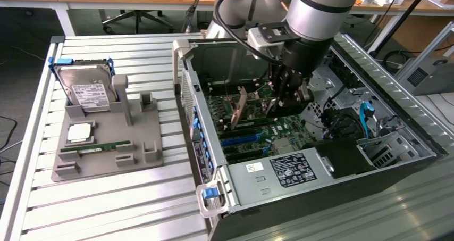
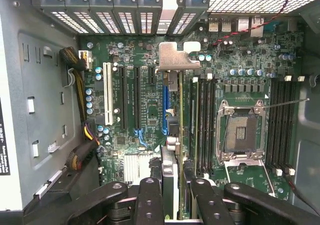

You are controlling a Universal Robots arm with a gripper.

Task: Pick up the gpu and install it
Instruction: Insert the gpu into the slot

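The gpu shows edge-on as a thin dark card, its silvery bracket still short of the rear slot openings of the computer case. My gripper is shut on the end of the card away from the bracket, one black finger on each side. The card stands upright over the motherboard, in line with the blue expansion slot. Whether it sits in the slot I cannot tell. In the exterior view my gripper is down inside the open case and the gpu slants out beside it.
A grey fixture tray left of the case holds a silver hard drive, a green memory stick and a square chip. Near the card are black slots, a white slot, the processor socket and cable bundles.
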